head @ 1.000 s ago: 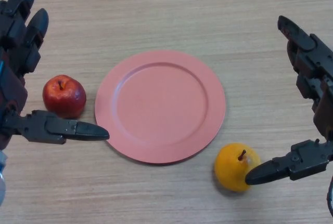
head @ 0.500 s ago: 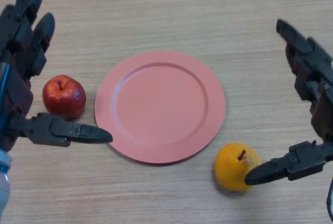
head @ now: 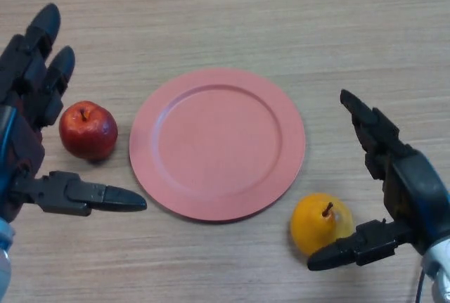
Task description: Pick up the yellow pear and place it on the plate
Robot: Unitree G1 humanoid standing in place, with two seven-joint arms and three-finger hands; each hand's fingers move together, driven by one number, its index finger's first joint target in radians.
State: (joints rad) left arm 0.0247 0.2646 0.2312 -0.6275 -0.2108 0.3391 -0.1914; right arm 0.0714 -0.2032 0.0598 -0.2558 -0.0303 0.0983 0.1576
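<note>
- Pear (head: 320, 223), yellow, lies on our worktop (head: 225, 15) at the plate's (head: 217, 143) five o'clock.
- Our right robot hand (head: 401, 190) is spread beside it; left robot hand (head: 28, 148) spread by the apple (head: 88, 130).

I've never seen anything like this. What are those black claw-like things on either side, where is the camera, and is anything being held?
You are looking down from a camera on a humanoid robot's head at a light wooden table. The black shapes are its two hands: the left hand at the view's left, the right hand at its right. Both are open and hold nothing. On the table lie a round pink plate, a shiny red apple beside the left hand, and a yellow pear with a brown stem. The right hand's thumb reaches in just beside the pear, which it is meant to move onto the plate.
</note>
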